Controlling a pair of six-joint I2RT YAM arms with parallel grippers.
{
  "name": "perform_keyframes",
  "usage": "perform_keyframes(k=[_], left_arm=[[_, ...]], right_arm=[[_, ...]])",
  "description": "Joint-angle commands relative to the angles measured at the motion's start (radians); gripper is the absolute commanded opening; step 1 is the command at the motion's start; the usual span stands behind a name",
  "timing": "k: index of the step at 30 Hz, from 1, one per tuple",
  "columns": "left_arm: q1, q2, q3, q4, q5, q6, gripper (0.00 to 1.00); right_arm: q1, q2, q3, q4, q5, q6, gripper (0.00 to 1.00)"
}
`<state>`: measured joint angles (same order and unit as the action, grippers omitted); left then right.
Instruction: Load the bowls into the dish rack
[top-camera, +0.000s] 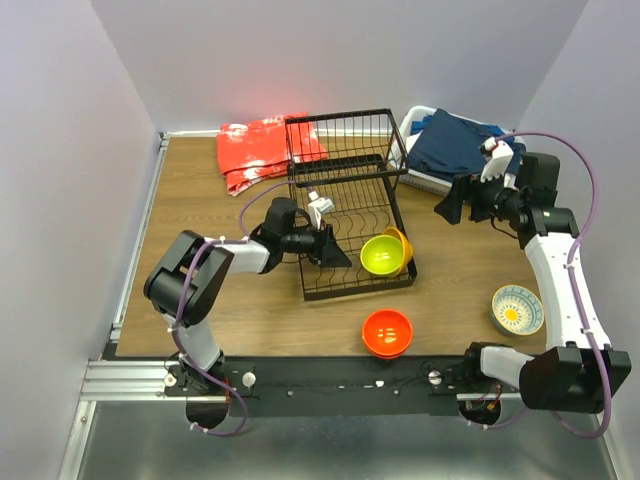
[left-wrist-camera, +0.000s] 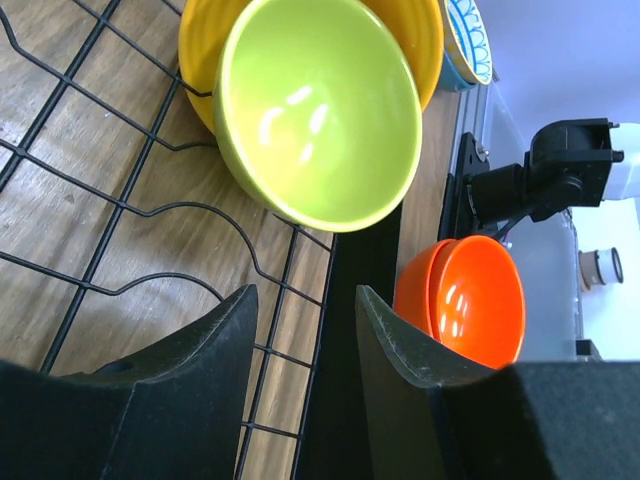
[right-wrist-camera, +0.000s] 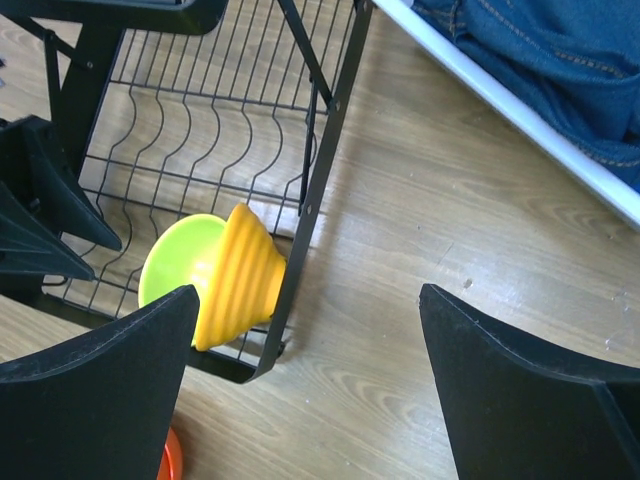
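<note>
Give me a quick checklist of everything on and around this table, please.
Surface: wooden table, no spills seen.
Job's things: lime green bowl and yellow-orange bowl tilted in the dish rack, near right corner; two nested red-orange bowls and white patterned bowl on the table.
Clutter: red cloth behind the rack; white basket holding blue cloth.
Grippers: left gripper open, empty, over rack floor; right gripper open, empty, beside rack.
Cables: purple cables loop off both arms.
Surroundings: plain pale walls.

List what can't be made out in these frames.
- Top external: yellow-orange bowl mostly hidden behind lime green bowl; its seating in the dish rack unclear.
- Right wrist: red-orange bowls only a sliver, cut by bottom edge and a finger.
- Left wrist: patterned bowl cut by top edge.
- Top external: white basket contents under blue cloth.
</note>
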<state>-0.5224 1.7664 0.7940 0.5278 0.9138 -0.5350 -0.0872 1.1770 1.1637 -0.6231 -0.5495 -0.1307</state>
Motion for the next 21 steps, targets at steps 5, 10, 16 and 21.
perform_keyframes(k=[5, 10, 16, 21], left_arm=[[0.004, -0.14, -0.032, -0.097, -0.004, 0.087, 0.52], [-0.011, -0.261, -0.099, -0.222, -0.006, 0.15, 0.52], [-0.088, -0.413, -0.145, -0.441, -0.061, 0.37, 0.52], [-0.235, -0.522, -0.11, -0.59, -0.249, 0.706, 0.52]], right_arm=[[-0.005, -0.043, -0.036, -0.004, -0.02, 0.006, 0.99], [-0.005, -0.04, -0.022, -0.012, -0.024, 0.006, 0.99], [-0.006, -0.036, -0.025, -0.006, -0.03, -0.004, 0.99], [-0.005, -0.046, -0.018, -0.009, -0.029, -0.003, 0.99]])
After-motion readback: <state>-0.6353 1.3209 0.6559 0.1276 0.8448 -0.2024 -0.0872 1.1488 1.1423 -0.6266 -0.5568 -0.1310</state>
